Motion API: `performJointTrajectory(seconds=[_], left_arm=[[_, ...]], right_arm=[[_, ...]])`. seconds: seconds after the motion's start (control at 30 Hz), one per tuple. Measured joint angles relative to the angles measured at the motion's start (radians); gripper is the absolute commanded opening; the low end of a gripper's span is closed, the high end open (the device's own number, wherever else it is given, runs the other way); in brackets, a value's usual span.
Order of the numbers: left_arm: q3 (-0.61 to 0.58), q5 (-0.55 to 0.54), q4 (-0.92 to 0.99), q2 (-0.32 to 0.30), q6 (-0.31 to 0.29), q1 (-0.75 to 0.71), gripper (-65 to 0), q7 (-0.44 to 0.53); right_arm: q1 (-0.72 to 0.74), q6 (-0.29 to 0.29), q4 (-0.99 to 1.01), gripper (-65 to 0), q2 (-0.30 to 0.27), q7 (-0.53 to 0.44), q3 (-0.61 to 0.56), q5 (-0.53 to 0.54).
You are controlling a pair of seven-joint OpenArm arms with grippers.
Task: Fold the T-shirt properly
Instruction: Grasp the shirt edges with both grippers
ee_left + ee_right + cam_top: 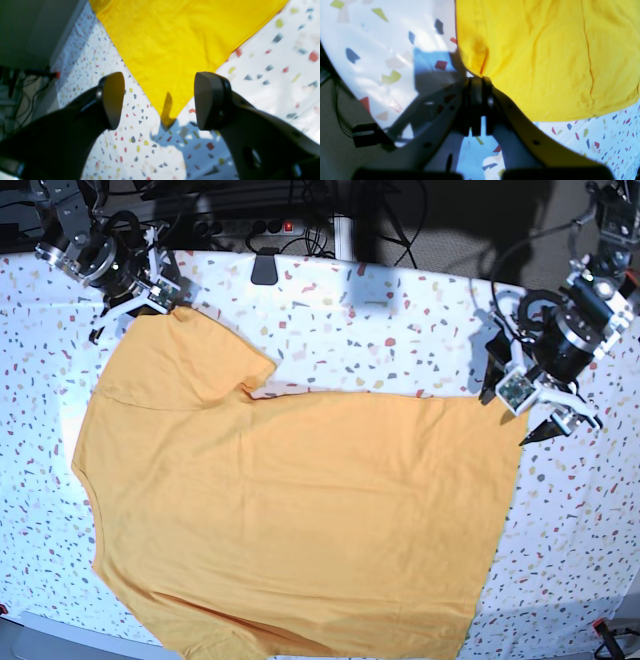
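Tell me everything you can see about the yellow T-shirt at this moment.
The T-shirt is plain orange-yellow soft cloth, short-sleeved, no print visible. It lies spread nearly flat on the speckled tablecloth, lightly wrinkled. The right gripper is shut on a sleeve corner. The left gripper hovers open over a hem corner, not touching it.

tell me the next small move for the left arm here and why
Probably lower the left gripper onto the T-shirt corner and close. Its jaws stand wide open with the hem corner lying flat on the speckled tablecloth between them, ungrasped, while the right gripper is already shut on the sleeve edge. Both corners likely need holding before any fold can start.
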State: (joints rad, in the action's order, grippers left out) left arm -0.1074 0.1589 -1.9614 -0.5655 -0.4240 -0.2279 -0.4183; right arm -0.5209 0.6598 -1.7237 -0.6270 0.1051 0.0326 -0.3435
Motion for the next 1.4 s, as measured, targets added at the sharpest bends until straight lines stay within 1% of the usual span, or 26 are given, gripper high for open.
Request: performJointTrajectory(seconds=[0.13,0.23,0.33,0.4,0.43,0.47,0.53,0.6,0.63,0.73,0.83,0.87,0.97,1.03,1.1,1.13,1.27,1.33,1.4], left_arm=[[-0.135,0.010,0.103,-0.093,-0.010,0.063,-22.9,0.012],[-0.236,0.095,0.214,-0.127,-0.010,0.131,-22.9,0.032],[-0.317,0.163,0.328,-0.127,0.007,0.195,-22.9,0.112],[-0.367,0.207,0.401,-0.119,0.040,0.230,-23.0,0.152],[-0.389,0.222,0.433,-0.116,0.061,0.249,-23.0,0.164],[-0.410,0.237,0.468,-0.116,0.060,0.272,-23.0,0.170],[-0.441,0.259,0.528,-0.116,0.078,0.310,-24.5,0.174],[-0.453,0.271,0.575,-0.116,0.095,0.328,-29.3,0.185],[-0.455,0.275,0.592,-0.116,0.097,0.335,-32.9,0.193],[-0.456,0.275,0.621,-0.116,0.092,0.342,-45.9,0.198],[-0.456,0.282,0.626,-0.116,0.090,0.333,-61.0,0.182],[-0.457,0.283,0.627,-0.116,0.088,0.331,-65.0,0.188],[-0.457,0.289,0.629,-0.116,0.085,0.331,-65.0,0.200],[-0.457,0.289,0.628,-0.116,0.089,0.331,-65.0,0.203],[-0.457,0.289,0.617,-0.118,0.111,0.331,-65.0,0.202],[-0.457,0.289,0.607,-0.118,0.111,0.331,-65.0,0.182],[-0.460,0.286,0.554,-0.116,0.158,0.329,-65.0,0.121],[-0.462,0.282,0.525,-0.116,0.190,0.325,-65.0,0.118],[-0.462,0.283,0.497,-0.116,0.201,0.326,-65.0,0.124]], right_arm=[[0.000,0.000,0.000,-65.0,0.000,0.000,0.000,0.000],[0.000,0.000,0.000,-65.0,0.000,0.001,0.000,0.002],[0.000,0.000,0.000,-65.0,0.000,0.005,0.000,0.000],[0.000,0.000,0.000,-65.0,0.000,0.008,0.000,0.004],[0.000,0.001,0.000,-65.0,0.001,0.010,0.000,0.003],[0.000,0.001,0.000,-65.0,0.001,0.015,0.000,0.005],[0.000,0.001,0.000,-65.0,0.001,0.021,0.000,0.006],[0.000,0.002,0.000,-65.0,0.001,0.024,0.000,0.006],[0.000,0.002,0.000,-65.0,0.001,0.023,0.000,0.006],[0.000,0.002,0.000,-65.0,0.001,0.023,0.000,0.006],[0.000,0.002,0.000,-65.0,0.001,0.024,0.000,0.006],[0.000,0.002,0.000,-65.0,0.001,0.024,0.000,0.006],[0.008,0.002,0.000,-65.0,0.001,0.024,0.000,0.012],[0.020,0.003,0.000,-65.0,0.001,0.032,0.000,0.048],[0.037,0.009,0.002,-65.0,0.002,0.048,-0.001,0.091],[0.044,0.011,0.002,-65.0,0.002,0.050,-0.001,0.108],[0.072,0.011,0.002,-65.0,0.002,0.057,-0.001,0.141],[0.087,0.011,0.002,-65.0,0.002,0.059,-0.001,0.164],[0.106,0.011,0.002,-65.0,0.002,0.065,-0.001,0.184]])
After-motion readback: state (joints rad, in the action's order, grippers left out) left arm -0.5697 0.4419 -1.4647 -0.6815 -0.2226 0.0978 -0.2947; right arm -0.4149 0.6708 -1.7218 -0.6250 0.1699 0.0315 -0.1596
